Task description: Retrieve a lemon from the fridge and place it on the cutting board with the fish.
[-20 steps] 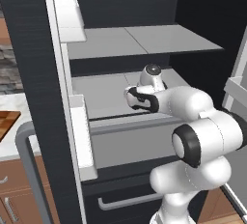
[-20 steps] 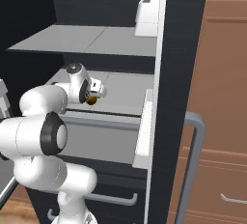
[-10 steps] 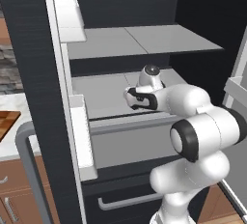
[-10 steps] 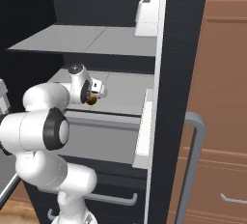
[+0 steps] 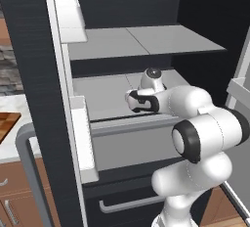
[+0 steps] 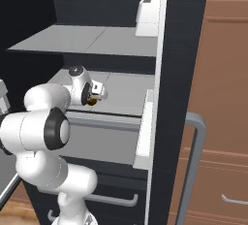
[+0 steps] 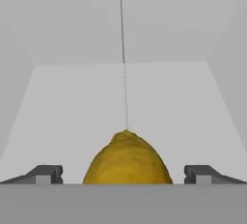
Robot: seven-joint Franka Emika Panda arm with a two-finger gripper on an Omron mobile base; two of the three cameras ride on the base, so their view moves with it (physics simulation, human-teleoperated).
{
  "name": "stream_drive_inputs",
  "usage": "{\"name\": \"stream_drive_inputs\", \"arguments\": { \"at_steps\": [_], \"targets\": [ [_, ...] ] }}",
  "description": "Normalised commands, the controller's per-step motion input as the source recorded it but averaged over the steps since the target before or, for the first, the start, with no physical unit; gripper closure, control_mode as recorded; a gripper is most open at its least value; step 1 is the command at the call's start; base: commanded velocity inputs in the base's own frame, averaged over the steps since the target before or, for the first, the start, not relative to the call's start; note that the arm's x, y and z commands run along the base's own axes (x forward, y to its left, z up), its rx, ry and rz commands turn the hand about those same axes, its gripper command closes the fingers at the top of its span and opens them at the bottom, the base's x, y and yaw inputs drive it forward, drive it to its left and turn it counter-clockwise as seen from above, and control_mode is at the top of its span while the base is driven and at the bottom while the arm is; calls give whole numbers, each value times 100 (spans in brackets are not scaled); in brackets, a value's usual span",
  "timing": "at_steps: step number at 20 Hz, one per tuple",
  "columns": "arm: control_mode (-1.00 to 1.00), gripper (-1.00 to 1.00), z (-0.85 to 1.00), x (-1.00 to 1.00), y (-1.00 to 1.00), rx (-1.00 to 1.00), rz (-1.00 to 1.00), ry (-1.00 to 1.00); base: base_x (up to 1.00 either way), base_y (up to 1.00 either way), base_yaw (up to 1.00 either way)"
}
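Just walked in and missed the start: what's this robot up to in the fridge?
The white arm is reaching into the open fridge, over its lower grey shelf. Its pincer is open, with the lemon sitting on the shelf between the two fingertips. The jaws stand apart from it, so nothing is grasped yet.

Inside the fridge, bare shelf stretches beyond the lemon to the back wall; the upper shelf hangs over it, and the door bin seemingly narrows one side.
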Motion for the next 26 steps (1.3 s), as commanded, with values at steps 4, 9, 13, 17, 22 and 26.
{"name": "stream_drive_inputs", "arguments": {
  "at_steps": [4, 9, 13, 17, 22, 26],
  "targets": [
    [-100, -100, -12, 0, 0, 0, 0, 2, 0, 0, 0],
    [-100, -100, -17, 0, 0, 0, 0, 5, 0, 0, 0],
    [-100, -100, -23, 0, 0, -1, 0, 8, 0, 0, 0],
    [-100, -100, -12, 0, 0, 0, 0, 6, 0, 0, 0],
    [-100, 100, -10, -4, 0, 0, 0, 4, 0, 0, 0],
    [-100, 100, -15, -17, 0, 0, 0, 4, 0, 0, 0]
  ]
}}
